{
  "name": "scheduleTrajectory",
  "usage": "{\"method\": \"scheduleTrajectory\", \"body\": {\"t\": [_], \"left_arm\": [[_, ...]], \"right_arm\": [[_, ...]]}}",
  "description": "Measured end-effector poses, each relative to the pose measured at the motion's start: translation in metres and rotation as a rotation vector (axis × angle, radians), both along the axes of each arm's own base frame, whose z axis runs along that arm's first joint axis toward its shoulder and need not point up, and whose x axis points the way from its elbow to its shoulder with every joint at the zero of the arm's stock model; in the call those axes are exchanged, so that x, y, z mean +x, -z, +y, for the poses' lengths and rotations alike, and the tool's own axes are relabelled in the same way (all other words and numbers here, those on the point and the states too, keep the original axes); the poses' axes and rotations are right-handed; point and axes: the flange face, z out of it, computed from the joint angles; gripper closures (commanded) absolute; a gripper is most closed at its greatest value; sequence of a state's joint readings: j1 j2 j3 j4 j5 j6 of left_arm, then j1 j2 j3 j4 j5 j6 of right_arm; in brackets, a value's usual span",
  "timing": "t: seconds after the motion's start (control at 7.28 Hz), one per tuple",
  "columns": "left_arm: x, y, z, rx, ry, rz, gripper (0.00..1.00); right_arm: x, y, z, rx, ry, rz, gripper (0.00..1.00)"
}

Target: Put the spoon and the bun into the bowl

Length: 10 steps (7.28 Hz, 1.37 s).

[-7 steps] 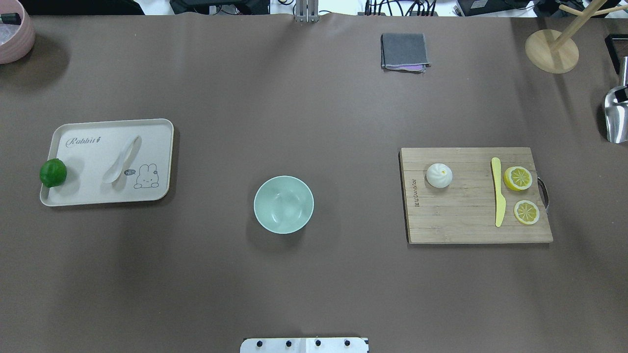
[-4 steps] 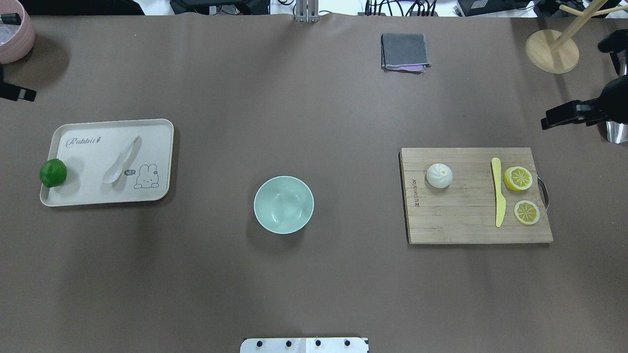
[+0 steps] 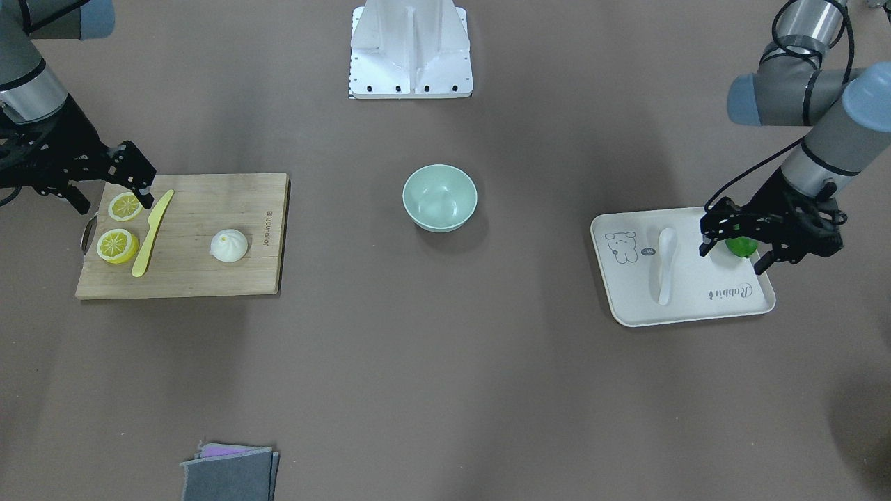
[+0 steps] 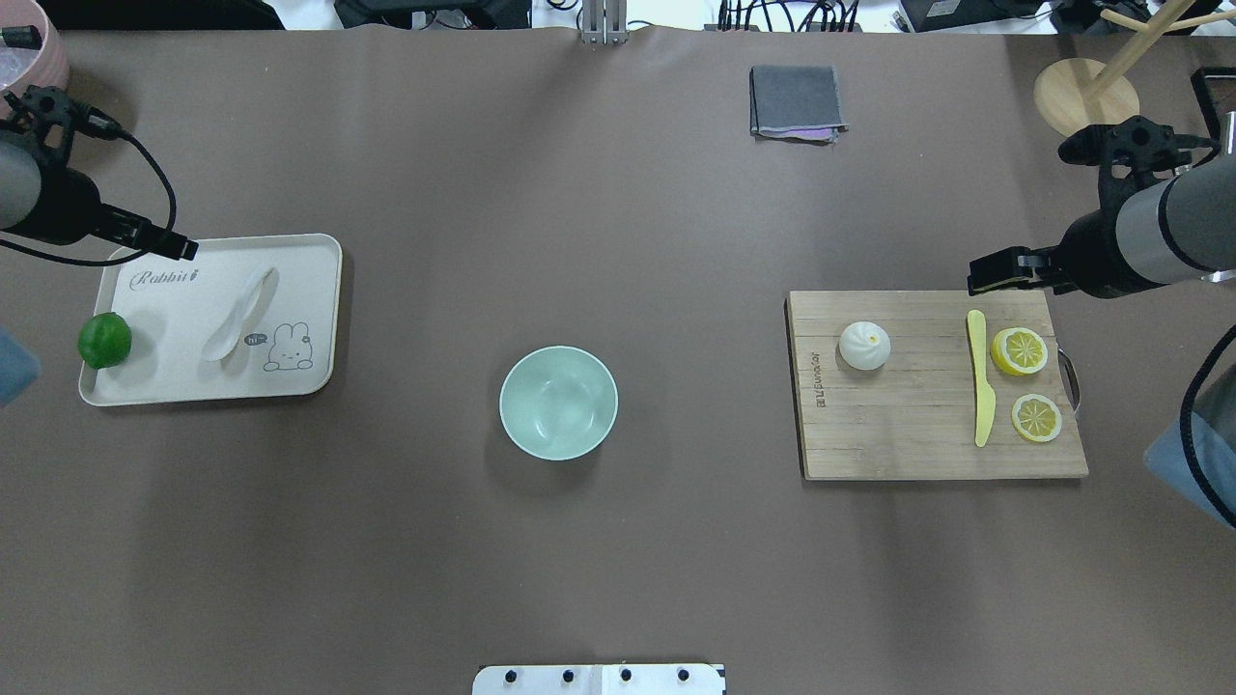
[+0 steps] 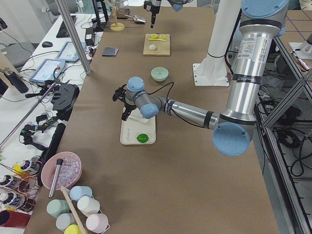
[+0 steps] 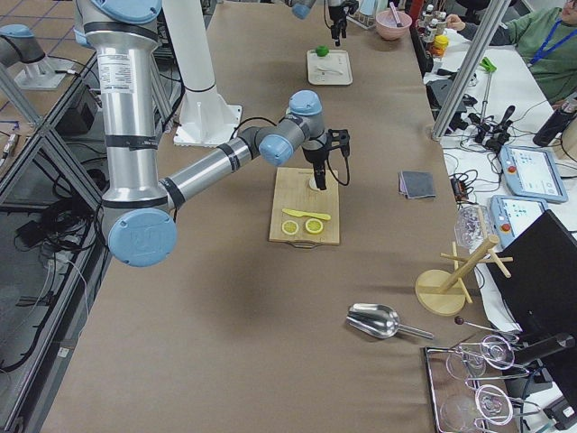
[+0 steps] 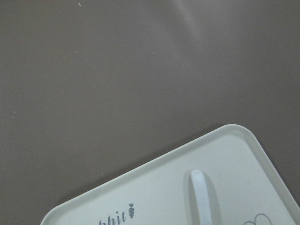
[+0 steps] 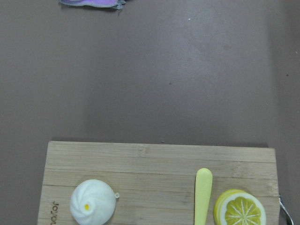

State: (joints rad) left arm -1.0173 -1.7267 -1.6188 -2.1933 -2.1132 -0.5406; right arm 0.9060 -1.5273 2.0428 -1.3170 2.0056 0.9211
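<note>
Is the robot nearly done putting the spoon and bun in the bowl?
Not yet. Done: nothing; the bowl is empty. In hand: nothing; the left gripper hangs open near the tray where the spoon lies, and the right gripper hangs open near the cutting board where the bun sits. Left: both pickups and both drops into the bowl.

A long table (image 4: 618, 560) covered in matte brown sheeting fills the middle of the room under soft, even light. Aluminium posts (image 5: 74, 36) stand along its edge, a white desk (image 6: 527, 95) runs beyond them, and the floor (image 6: 54, 11) is brownish tile.
</note>
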Motion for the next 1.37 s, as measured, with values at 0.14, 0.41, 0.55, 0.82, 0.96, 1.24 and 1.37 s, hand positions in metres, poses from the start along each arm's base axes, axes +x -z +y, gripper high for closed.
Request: {"method": "scheduleTrajectory", "body": {"t": [0.14, 0.41, 0.55, 0.82, 0.96, 1.24, 1.37], "left_arm": [[0.015, -0.005, 0.0, -0.02, 0.004, -0.007, 0.16], [0.047, -0.01, 0.005, -0.036, 0.004, -0.027, 0.26], [0.06, -0.011, 0.005, -0.04, -0.004, -0.032, 0.31], [0.074, -0.016, 0.004, -0.049, -0.019, -0.041, 0.33], [0.081, -0.018, 0.003, -0.051, -0.027, -0.045, 0.35], [0.093, -0.018, 0.002, -0.051, -0.042, -0.048, 0.45], [0.096, -0.019, 0.001, -0.05, -0.046, -0.05, 0.48]], "right_arm": [[-0.002, 0.001, 0.001, -0.007, -0.005, -0.004, 0.0], [-0.002, 0.001, 0.001, -0.01, -0.012, -0.003, 0.0], [-0.002, 0.0, 0.001, -0.01, -0.013, -0.002, 0.0], [-0.002, -0.001, 0.001, -0.008, -0.015, 0.002, 0.0], [-0.002, -0.002, 0.001, -0.008, -0.016, 0.004, 0.0], [-0.003, -0.003, 0.0, -0.008, -0.019, 0.008, 0.0], [-0.003, -0.003, -0.001, -0.006, -0.021, 0.01, 0.0]]}}
